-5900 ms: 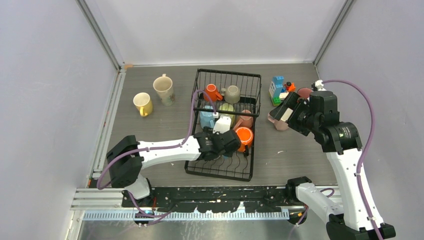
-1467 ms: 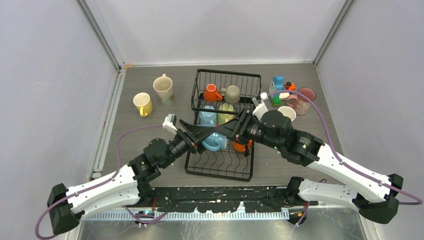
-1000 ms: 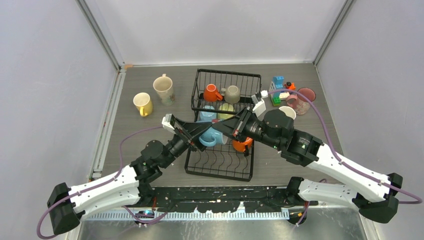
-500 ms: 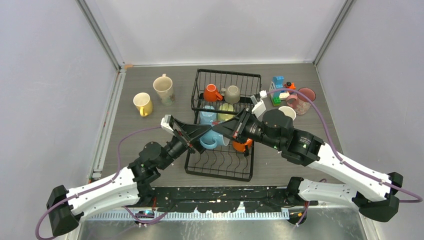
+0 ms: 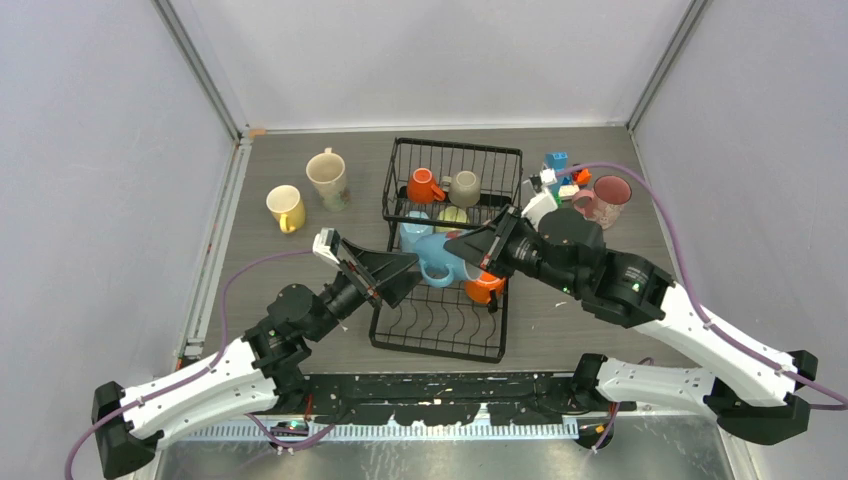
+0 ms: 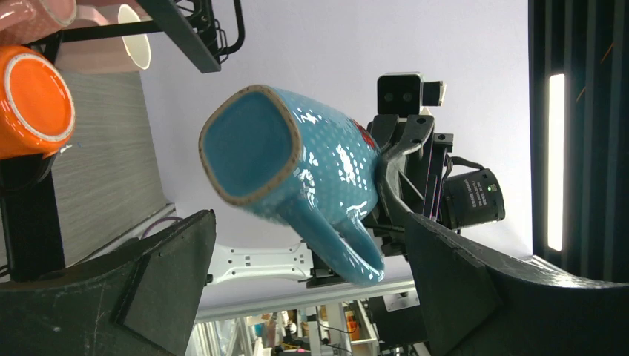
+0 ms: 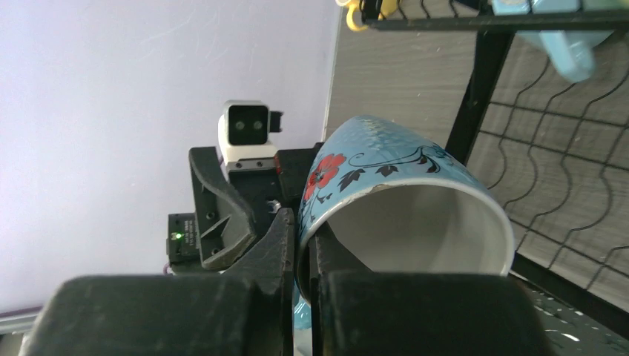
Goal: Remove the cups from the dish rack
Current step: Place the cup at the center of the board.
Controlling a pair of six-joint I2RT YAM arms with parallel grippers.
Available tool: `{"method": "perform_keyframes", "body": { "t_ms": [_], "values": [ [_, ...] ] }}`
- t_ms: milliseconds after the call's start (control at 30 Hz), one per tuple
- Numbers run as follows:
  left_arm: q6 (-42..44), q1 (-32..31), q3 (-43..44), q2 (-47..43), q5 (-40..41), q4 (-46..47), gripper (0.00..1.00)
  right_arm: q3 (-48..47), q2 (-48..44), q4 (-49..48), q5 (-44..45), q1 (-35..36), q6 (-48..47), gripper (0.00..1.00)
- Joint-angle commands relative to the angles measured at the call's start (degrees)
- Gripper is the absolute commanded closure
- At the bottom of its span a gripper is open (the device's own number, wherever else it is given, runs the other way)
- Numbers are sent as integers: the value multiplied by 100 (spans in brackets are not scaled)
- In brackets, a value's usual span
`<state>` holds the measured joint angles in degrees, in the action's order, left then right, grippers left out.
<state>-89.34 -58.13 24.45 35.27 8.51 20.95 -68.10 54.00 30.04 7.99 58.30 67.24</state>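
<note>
One dish rack [image 5: 437, 325], one toy-block figure [image 5: 558, 175], nine cups [image 5: 285, 207] (counted in the top view only)

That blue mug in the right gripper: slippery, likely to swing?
Probably slippery: the blue mug has glossy glaze. The right gripper pinches only its rim, so it may pivot. Likely rigid, chippable ceramic.

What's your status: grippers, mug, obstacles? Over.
Right gripper shut on mug rim. Left gripper open, close beside mug. Mug held over rack; more cups in it.
</note>
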Motion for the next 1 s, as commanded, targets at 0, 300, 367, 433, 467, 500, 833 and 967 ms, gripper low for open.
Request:
{"method": "perform_keyframes", "body": {
  "t_ms": [0, 300, 367, 433, 467, 500, 833, 967],
  "values": [
    [507, -23, 482, -284, -39, -637, 0, -963, -41, 330, 689, -29, -530, 99],
    [929, -22, 740, -743, -30, -1512, 0, -3081, 1017, 1618, 1171, -673, -1653, 100],
    [1026, -23, 822, -793, -62, -1720, 0, -3400, 1293, 1765, 644, -1495, -1734, 100],
    [1134, -22, 934, -802, -127, -1896, 0, -3582, 1440, 1808, 226, -2243, -1789, 99],
    [1178, -19, 991, -788, -177, -1958, 0, -3684, 1510, 1889, 139, -2578, -1830, 100],
    [1247, -23, 1080, -761, -258, -2042, 0, -3815, 1586, 2000, 96, -2845, -1888, 100],
    [1877, -18, 1756, -443, -719, -2839, 0, -3990, 1514, 3369, 89, -4965, -2443, 100],
    [2244, -22, 2215, -97, -1130, -3333, 0, -3658, 1390, 3718, 177, -5625, -2650, 99]
  ]
}}
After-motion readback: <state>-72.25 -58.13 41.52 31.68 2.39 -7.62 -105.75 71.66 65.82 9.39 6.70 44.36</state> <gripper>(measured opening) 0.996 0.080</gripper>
